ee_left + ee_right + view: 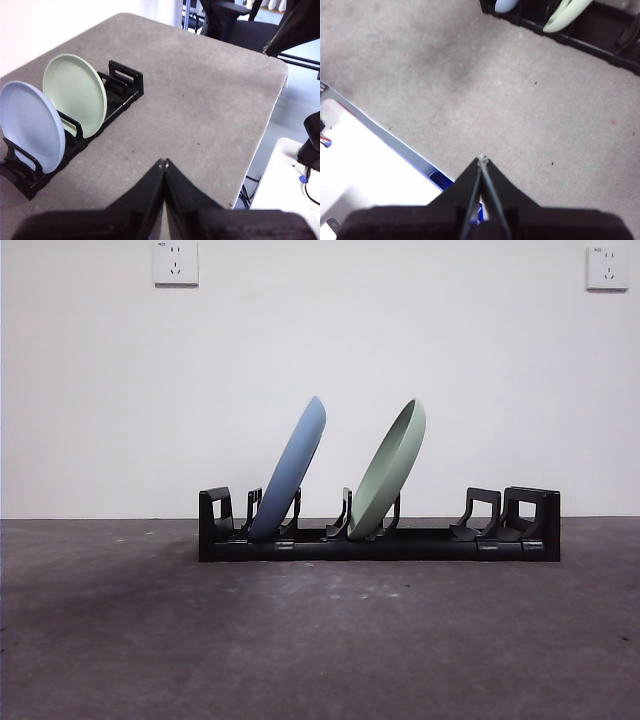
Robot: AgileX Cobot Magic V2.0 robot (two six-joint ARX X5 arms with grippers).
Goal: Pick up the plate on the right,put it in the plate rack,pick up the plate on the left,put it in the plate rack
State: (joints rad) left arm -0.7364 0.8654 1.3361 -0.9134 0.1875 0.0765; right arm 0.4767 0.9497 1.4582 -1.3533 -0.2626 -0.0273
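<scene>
A plain white wall [320, 350] fills the upper half of the front view, with one socket [175, 262] at its upper left and another socket [607, 267] at its upper right; below it runs the grey, speckled table [320, 640]. At the centre of that view stands the plate rack [378, 543], long, low and black, its upright prongs in a row. Two plates stand on edge in it, both tilted with their tops toward the right of the frame. The blue plate [294, 466] sits in the slots near the rack's left end; the green plate [390, 468] sits near the middle, apart from the blue one. The slots at the rack's right end hold nothing.

In my left wrist view, my left gripper [165, 162] hangs over bare table, its jaws pressed tip to tip and holding nothing. The rack and both plates lie toward the left of that frame, well apart from me.

In my right wrist view, my right gripper [482, 160] also has its jaws closed together, empty, above the table near its edge. The rack crosses the upper right of that frame, with only the lower rims of both plates showing.
</scene>
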